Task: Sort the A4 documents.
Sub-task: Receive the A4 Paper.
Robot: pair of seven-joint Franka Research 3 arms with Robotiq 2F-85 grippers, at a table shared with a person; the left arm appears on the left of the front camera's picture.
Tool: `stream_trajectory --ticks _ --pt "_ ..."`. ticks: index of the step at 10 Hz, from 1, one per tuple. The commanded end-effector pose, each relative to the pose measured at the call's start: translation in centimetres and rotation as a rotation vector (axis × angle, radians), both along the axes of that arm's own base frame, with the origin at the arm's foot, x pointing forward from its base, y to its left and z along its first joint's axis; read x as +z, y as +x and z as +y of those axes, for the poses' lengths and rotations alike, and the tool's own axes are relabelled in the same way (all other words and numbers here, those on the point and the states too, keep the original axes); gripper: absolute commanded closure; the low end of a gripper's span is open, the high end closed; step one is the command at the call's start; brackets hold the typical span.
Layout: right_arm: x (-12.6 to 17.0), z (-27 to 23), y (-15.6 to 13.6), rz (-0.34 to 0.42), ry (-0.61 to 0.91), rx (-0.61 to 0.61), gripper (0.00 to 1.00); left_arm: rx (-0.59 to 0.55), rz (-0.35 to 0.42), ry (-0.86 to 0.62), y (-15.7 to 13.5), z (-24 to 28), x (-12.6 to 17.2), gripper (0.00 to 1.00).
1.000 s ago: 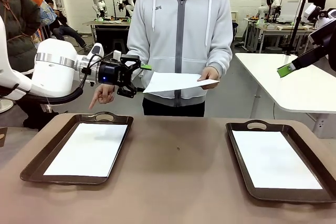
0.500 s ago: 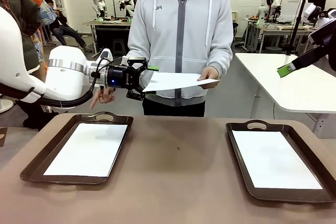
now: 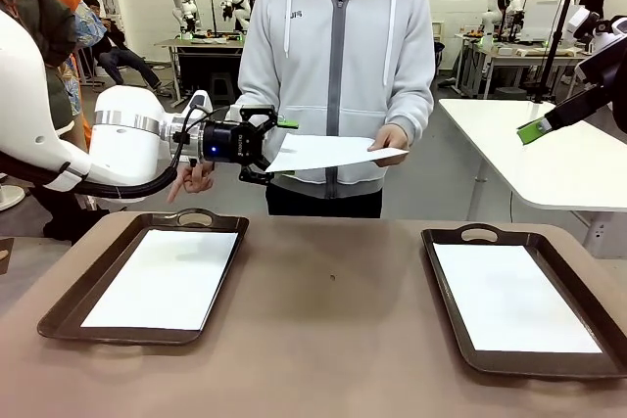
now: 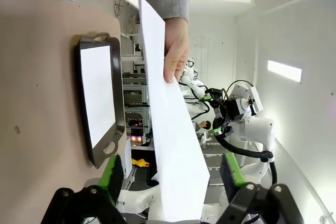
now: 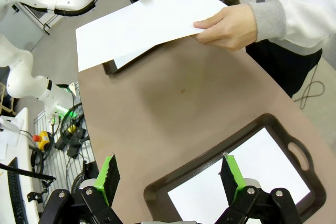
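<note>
Person: standing at the far side of the bench (image 3: pixel 333 340), at 12 o'clock from the camera, and holding out a white sheet (image 3: pixel 328 153) with one hand (image 3: pixel 392 139).
Held sheet: it is lying almost flat in the air above the far edge of the bench; the hand is gripping its edge toward 3 o'clock, and the opposite edge is pointing toward 9 o'clock.
Left end effector (image 3: pixel 277 150): it is reaching in from 9 o'clock, and its two green-padded fingers are standing on either side of the free edge of the sheet. In the left wrist view the sheet (image 4: pixel 173 145) is passing between the fingers, with a gap showing on both sides, so the jaws are standing apart around the paper and not pressing it.
Right end effector (image 5: pixel 170 179): its fingers are standing wide apart and holding nothing; it is hanging above the right tray.
Left tray (image 3: pixel 73 305): it is lying on the bench at 8 o'clock, with a white sheet (image 3: pixel 162 279) flat inside it.
Right tray (image 3: pixel 446 291): it is lying at 4 o'clock, also with a white sheet (image 3: pixel 514 299) inside.
</note>
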State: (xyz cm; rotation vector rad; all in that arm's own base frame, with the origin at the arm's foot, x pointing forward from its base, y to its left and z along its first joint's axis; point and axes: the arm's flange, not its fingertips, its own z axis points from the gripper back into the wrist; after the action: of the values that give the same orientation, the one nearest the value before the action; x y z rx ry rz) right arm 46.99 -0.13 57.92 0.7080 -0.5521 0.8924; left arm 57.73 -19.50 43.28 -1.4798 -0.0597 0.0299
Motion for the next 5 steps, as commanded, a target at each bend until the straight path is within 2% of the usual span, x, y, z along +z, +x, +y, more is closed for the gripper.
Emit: stream_trajectory --ticks 1,2,3,4,5 --pt "-0.10 0.06 -0.05 0.001 -0.008 0.006 0.00 0.037 0.027 -0.023 0.22 -0.29 -0.07 0.18" --pt "-0.10 0.06 -0.05 0.001 -0.008 0.006 0.00 0.036 0.028 -0.025 0.17 -0.37 -0.04 0.33" --pt "-0.10 0.06 -0.05 0.001 -0.008 0.006 0.00 0.033 0.029 -0.024 0.13 -0.41 -0.01 0.37" --pt "-0.10 0.06 -0.05 0.001 -0.008 0.006 0.00 0.034 0.029 -0.023 0.11 -0.47 0.01 0.51" --pt "-0.10 0.06 -0.05 0.001 -0.008 0.006 0.00 0.039 0.027 -0.022 0.01 -0.52 0.02 0.56"
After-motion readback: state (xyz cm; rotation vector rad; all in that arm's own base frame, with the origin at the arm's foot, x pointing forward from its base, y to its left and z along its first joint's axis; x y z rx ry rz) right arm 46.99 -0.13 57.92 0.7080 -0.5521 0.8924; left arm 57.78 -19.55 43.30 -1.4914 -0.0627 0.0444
